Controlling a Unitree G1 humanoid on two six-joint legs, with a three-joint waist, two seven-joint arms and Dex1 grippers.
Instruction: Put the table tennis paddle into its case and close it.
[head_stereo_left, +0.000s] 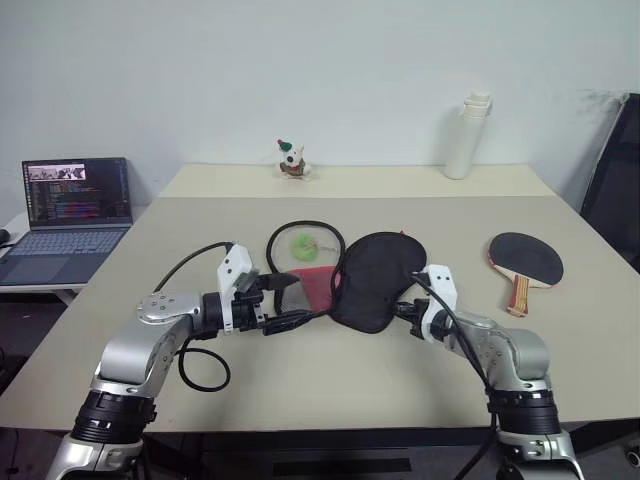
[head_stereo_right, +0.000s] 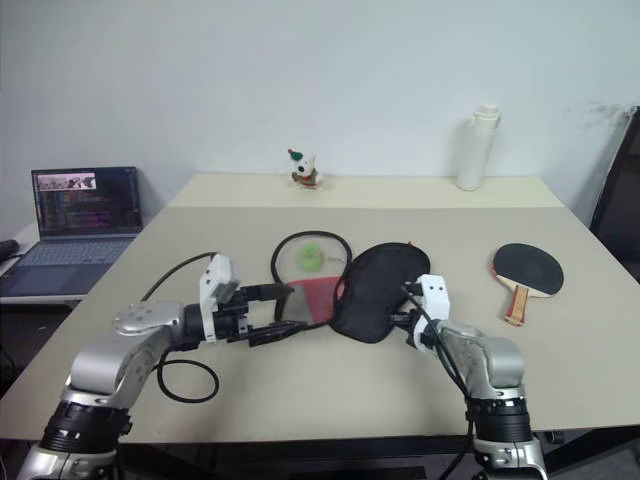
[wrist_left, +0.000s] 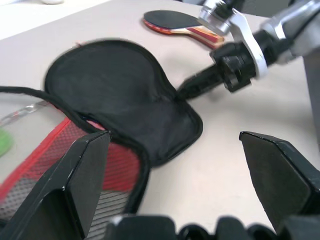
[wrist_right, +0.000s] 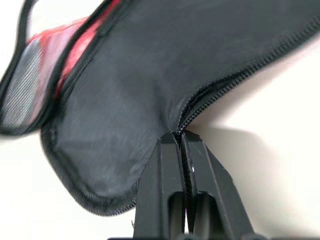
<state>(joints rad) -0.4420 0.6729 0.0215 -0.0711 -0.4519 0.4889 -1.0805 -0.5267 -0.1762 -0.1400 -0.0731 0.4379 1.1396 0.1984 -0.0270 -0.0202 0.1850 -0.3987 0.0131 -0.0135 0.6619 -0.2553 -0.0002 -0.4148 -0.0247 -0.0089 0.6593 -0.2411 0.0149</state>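
Head view: the black fabric paddle-shaped case (head_stereo_left: 375, 280) lies unzipped mid-table, the black-rubber, wooden-handled paddle (head_stereo_left: 524, 263) still outside, well to its right. Left wrist view: the left gripper (wrist_left: 175, 182) gapes wide by the red mesh flap. Right wrist view: the right gripper (wrist_right: 184, 150) pinches the case's zipper rim; spreading it likely comes next, its interior partly visible.

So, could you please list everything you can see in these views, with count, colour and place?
case: one, black outside, red inside, lying open mid-table.
table tennis paddle: one, black rubber, wooden handle, table's right side, apart from the case.
green tag: one, inside the case's zipper loop.
bottle: one, white, far right of the table.
toy figure: one, white, far edge, centre.
laptop: one, grey, open, on a side desk at left.
table: one, beige.
left gripper: black, open, by the case's red side.
right gripper: black, shut on the case's zipper edge.
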